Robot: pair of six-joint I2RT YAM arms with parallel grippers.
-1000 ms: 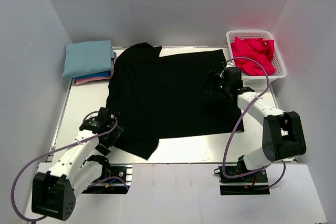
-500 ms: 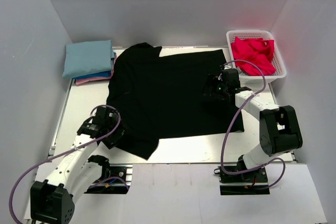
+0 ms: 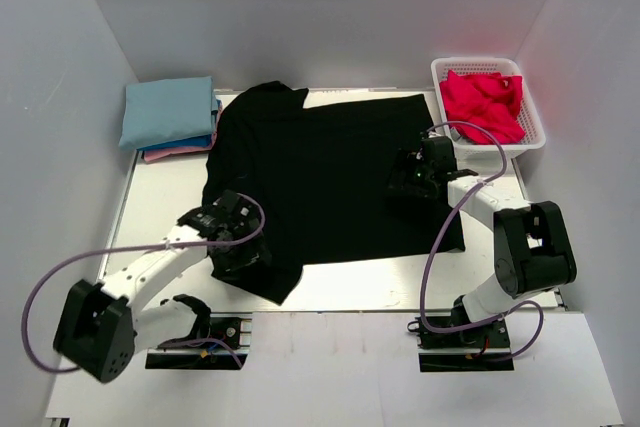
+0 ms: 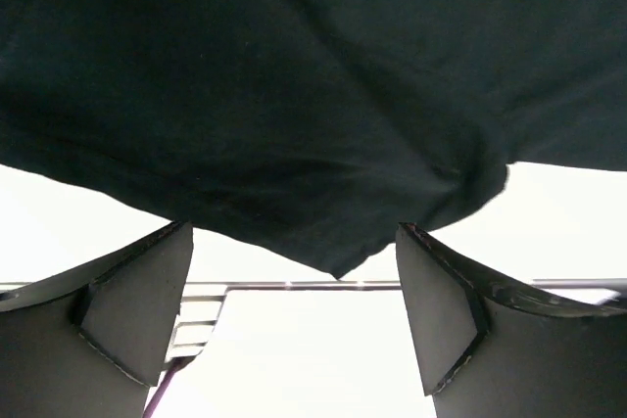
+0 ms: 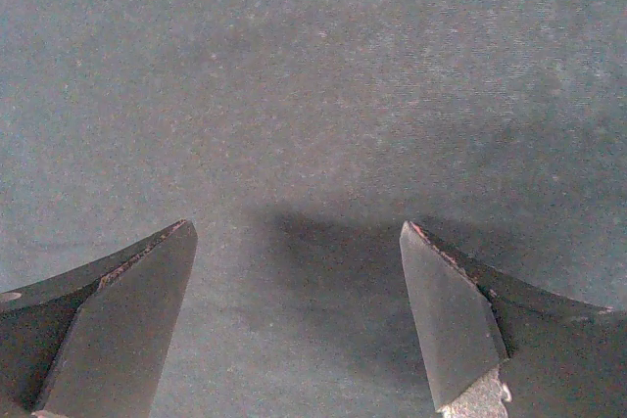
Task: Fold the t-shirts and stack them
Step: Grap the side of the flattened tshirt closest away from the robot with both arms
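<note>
Black t-shirt (image 3: 320, 177) spread flat mid-worktop (image 3: 160, 197). Left wrist and top external views show its puckered near sleeve corner. Light blue t-shirt (image 3: 168, 110) tops folded stack far left. Red t-shirt (image 3: 482, 102) in basket (image 3: 535, 132) far right. Left hand (image 3: 240, 237) released at near-left sleeve. Right hand (image 3: 410, 172) released over shirt's right side. Both empty.

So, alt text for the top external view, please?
A black t-shirt lies spread on the table, the left tool at its near left corner, the right tool over its right side. Folded t-shirts sit far left; a red t-shirt fills the white basket.
</note>
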